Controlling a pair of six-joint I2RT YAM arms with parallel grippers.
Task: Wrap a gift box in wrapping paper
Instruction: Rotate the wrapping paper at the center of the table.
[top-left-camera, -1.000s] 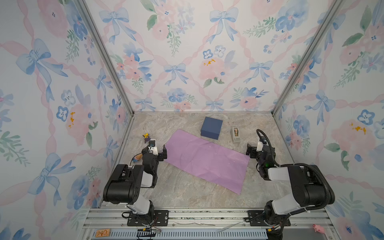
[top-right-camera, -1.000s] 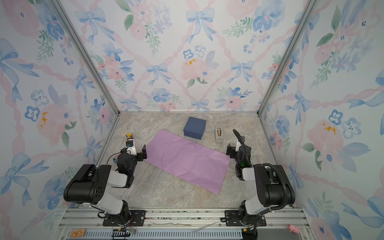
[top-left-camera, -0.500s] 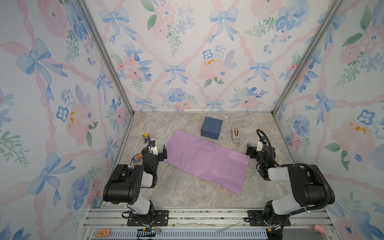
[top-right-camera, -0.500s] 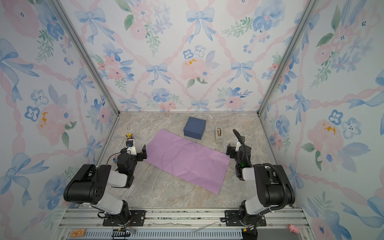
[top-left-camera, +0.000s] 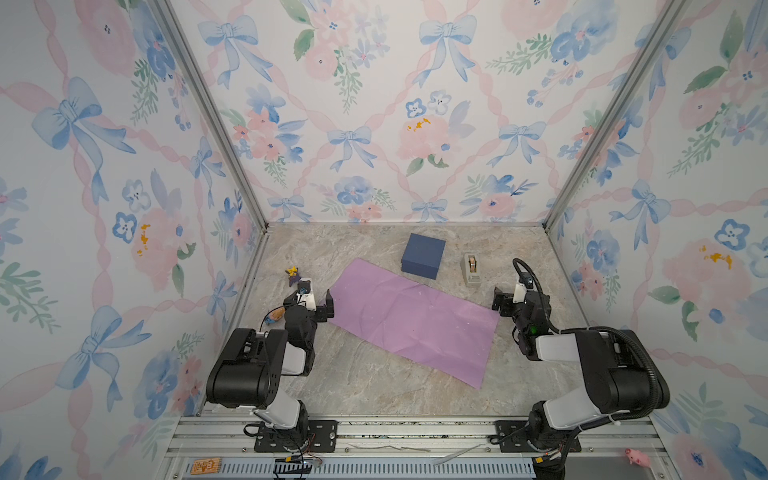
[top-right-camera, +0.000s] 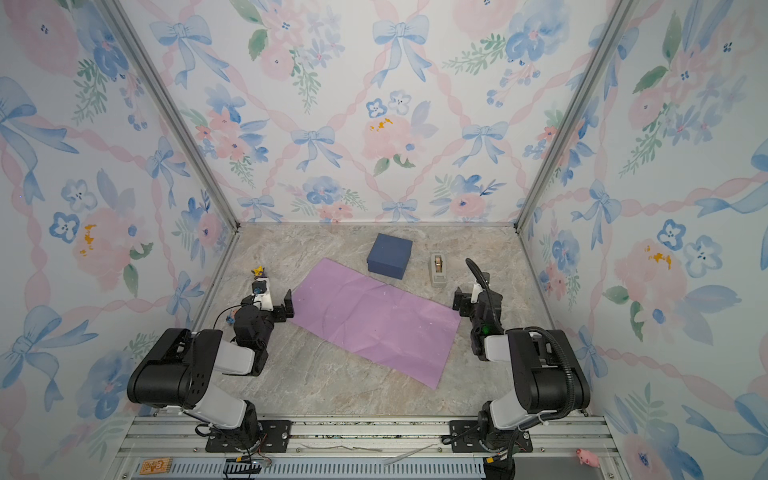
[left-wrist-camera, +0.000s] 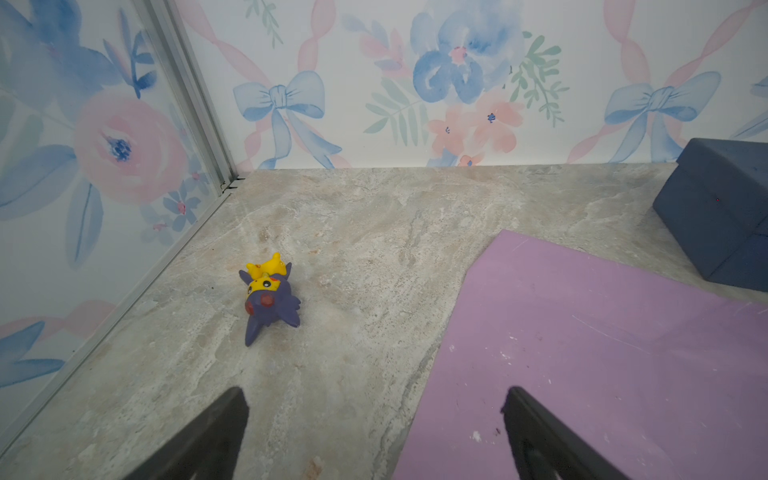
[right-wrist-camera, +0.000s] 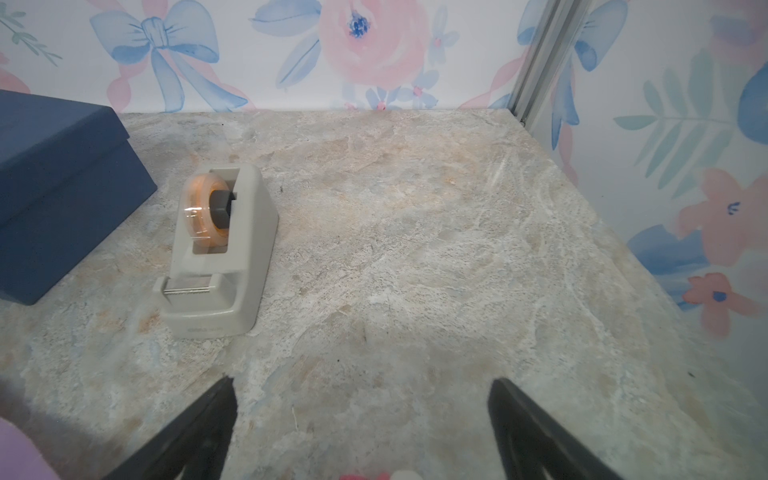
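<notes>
Nearest are the two arms, and each one ends in a hand. The left hand (left-wrist-camera: 374, 399) is open wide and holds nothing. It sits low at the left end of the paper (top-left-camera: 411, 320). The right hand (right-wrist-camera: 361, 386) is open wide too, and it holds nothing. It sits just past the paper's right end, over the bare worktop (top-left-camera: 353, 386).

Between the two hands lies the paper. It is flat on the worktop with its purple side up, and it has a few creases. Nothing sits on it, and no edge is folded up.

A little past the paper's left end lies a small yellow and purple toy (left-wrist-camera: 268, 297).

Farther back is the box (top-left-camera: 423, 261). It is blue and its lid is on. It sits right behind the paper's far edge, so close that I cannot tell if they touch. It is not on the paper. A grey tape holder (top-left-camera: 471, 270) stands behind the paper's right part, just beside the box.

I think the job has hardly begun. The paper is laid out, and that is all. The box must go onto the paper. Then the sides must be folded over it, the ends tucked in, and tape stuck on.
</notes>
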